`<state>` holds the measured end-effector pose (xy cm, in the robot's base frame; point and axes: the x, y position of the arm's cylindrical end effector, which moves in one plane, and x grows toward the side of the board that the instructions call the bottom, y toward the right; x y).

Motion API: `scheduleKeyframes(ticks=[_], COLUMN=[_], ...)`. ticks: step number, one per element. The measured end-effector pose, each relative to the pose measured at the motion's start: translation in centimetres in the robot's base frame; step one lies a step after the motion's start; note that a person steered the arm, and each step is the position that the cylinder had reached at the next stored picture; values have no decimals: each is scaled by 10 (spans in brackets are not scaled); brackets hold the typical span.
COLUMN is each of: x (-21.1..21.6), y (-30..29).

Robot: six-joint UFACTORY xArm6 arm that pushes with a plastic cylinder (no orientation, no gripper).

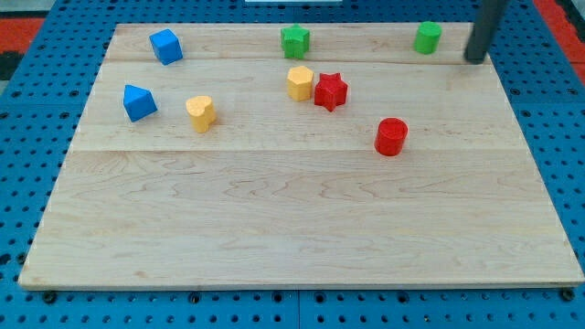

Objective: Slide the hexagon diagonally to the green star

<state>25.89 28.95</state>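
While our tip [474, 60] was moving at the board's [274, 228] top right, just right of the green cylinder [427, 37], the yellow hexagon [300, 82] sat touching the red star [331, 91], below the green star [295, 41]. We carried a bare rod, with no jaws to open or close.

surface: pale wooden board [274, 228] | surround: blue pegboard [27, 137]
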Motion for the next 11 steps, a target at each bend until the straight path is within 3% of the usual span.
scheduleKeyframes(ticks=[1, 2, 4, 5, 6, 8, 10, 11], x=[-53, -66, -47, -49, -11, 10, 10, 30], y=[-29, -76, -83, -19, 30, -15, -17, -68])
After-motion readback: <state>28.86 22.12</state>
